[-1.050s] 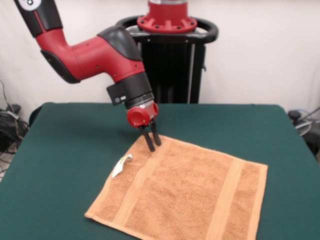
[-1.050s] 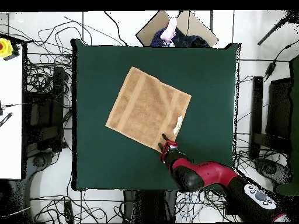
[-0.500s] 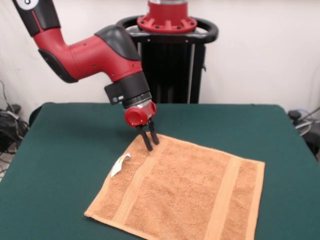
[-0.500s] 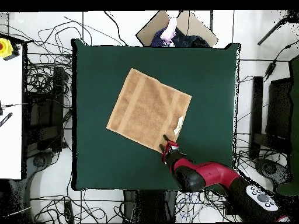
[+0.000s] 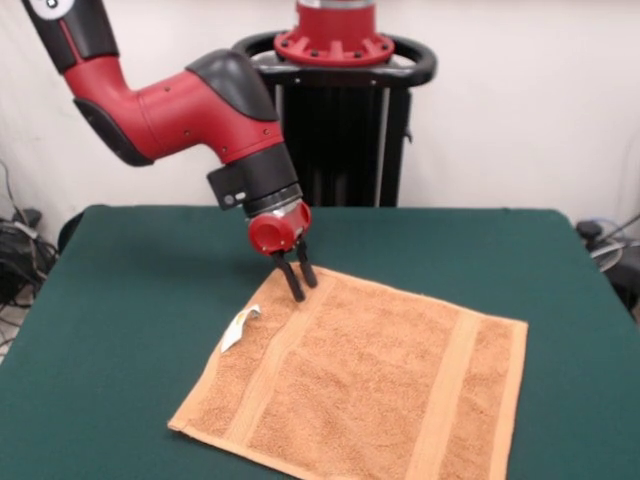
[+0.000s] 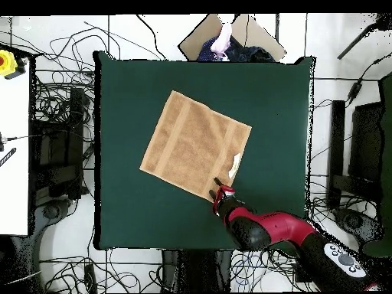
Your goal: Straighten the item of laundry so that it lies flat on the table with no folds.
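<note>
Gripper pressing on flat towel (image 5: 370, 375) corner, table (image 5: 120, 300) beneath.

A robotics laboratory or test cell. The evidence is a red and black industrial arm (image 5: 180, 105) on a black pedestal (image 5: 343, 130) at one edge of a large table (image 6: 130, 99) with a dark green felt-like top, set against a plain pale wall (image 5: 520, 100), with a tiled floor around all four table edges strewn with loose black cables (image 6: 57, 107). Further signs are a yellow box with a red button (image 6: 8, 61) on a white bench (image 6: 14, 153) beyond one side edge, dark equipment stands (image 6: 360, 145) beyond the opposite edge, and an open cardboard box (image 6: 230, 38) just past a third.
</note>
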### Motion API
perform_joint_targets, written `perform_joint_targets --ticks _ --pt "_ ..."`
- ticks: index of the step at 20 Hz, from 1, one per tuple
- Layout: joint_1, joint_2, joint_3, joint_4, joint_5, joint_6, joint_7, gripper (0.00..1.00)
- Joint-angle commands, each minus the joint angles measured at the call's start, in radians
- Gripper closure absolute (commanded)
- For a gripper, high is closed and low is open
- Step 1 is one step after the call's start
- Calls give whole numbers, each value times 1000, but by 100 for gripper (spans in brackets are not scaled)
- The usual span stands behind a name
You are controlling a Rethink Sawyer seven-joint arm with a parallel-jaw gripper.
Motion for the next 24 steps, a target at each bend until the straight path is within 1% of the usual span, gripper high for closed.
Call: perform_joint_targets --ticks 1,4,9,19,24 --pt "-25 80 -22 -132 -78 355 -217 0" --pt "-34 85 -16 -132 -82 383 -250 0" --pt "-40 73 -23 -122 -96 388 -250 0" --pt "-63 45 -36 -94 -115 407 -294 0" --pt "-85 37 -23 -87 -119 434 -344 0"
